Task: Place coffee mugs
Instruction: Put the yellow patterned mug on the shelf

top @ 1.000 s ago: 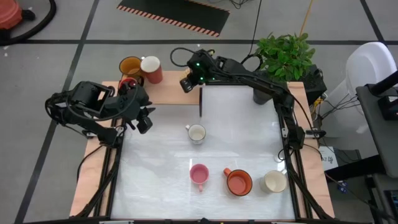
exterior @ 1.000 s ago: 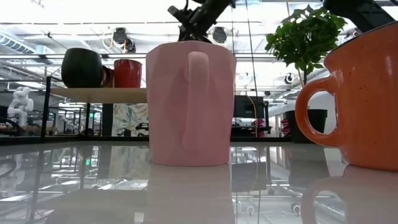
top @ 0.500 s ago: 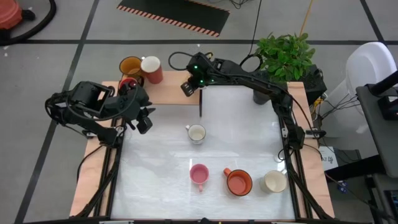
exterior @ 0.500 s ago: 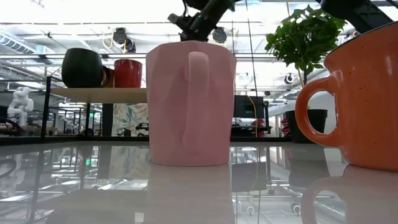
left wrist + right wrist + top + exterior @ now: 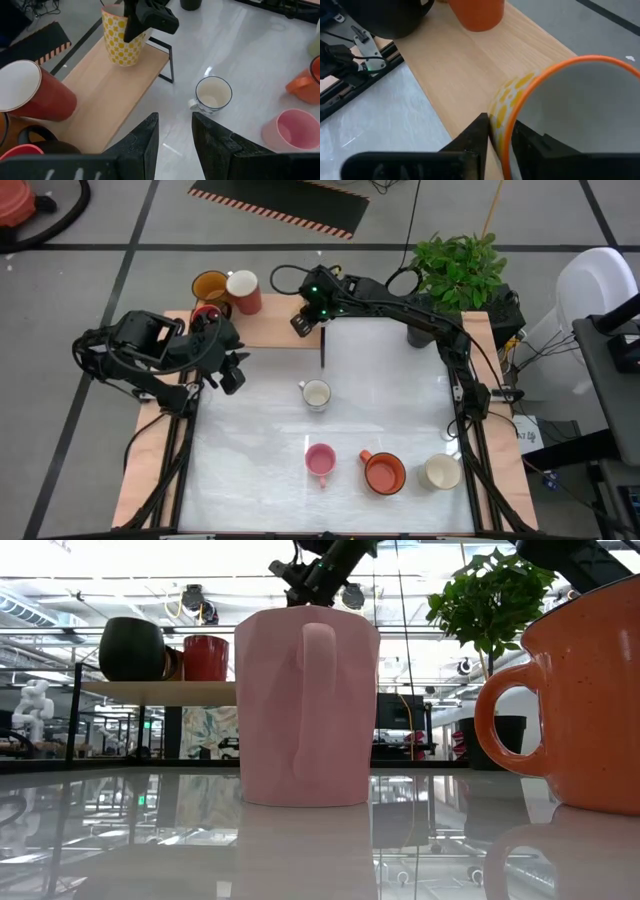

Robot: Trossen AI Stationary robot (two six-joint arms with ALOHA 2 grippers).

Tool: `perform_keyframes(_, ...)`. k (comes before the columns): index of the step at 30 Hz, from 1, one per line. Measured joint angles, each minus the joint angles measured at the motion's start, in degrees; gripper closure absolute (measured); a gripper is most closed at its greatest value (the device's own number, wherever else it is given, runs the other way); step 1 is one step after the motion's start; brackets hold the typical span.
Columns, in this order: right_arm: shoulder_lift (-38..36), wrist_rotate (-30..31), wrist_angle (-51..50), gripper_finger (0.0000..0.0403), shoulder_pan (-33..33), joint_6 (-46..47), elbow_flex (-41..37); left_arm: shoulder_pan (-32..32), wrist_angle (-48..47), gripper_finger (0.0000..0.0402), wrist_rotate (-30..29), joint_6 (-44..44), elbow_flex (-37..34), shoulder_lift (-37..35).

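Observation:
A yellow-dotted mug (image 5: 121, 44) with an orange rim stands at the right end of the wooden shelf (image 5: 100, 95) at the table's far side. My right gripper (image 5: 500, 132) is slightly open around its wall from above; it also shows in the high view (image 5: 303, 320). My left gripper (image 5: 175, 140) is open and empty by the shelf's left end (image 5: 232, 372). A white mug (image 5: 315, 394) stands mid-table. A pink mug (image 5: 320, 460), an orange mug (image 5: 383, 472) and a cream mug (image 5: 440, 472) stand in a row near the front. My right gripper has loosened around the mug's wall at the rim (image 5: 506, 117), one finger (image 5: 479, 134) outside and one finger (image 5: 526, 141) inside. The fingers come from above, pointing down. The mug is upright with its bottom at the shelf board (image 5: 121, 62); whether it rests there, I cannot tell.
An amber mug (image 5: 208, 285), a red mug with a white inside (image 5: 243, 290) and a dark round mug with a red inside (image 5: 204, 315) stand on the shelf's left part. A potted plant (image 5: 455, 270) stands at the far right corner.
My right gripper has sunk slightly over the shelf and opened a little around the dotted mug's wall.

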Motion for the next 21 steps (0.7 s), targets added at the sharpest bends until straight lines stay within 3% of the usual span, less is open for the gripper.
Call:
perform_keyframes(9, 0.0, 1.5, 0.76, 0.0306, 0.5, -0.94, 0.0, 0.0, 0.0, 0.0279, -0.04, -0.24, 0.0, 0.0)
perform_keyframes(21, 0.0, 1.45, 4.52, 0.0303, 1.31, -1.62, 0.0, 0.0, 0.0, 0.0279, -0.07, -0.59, 0.0, 0.0)
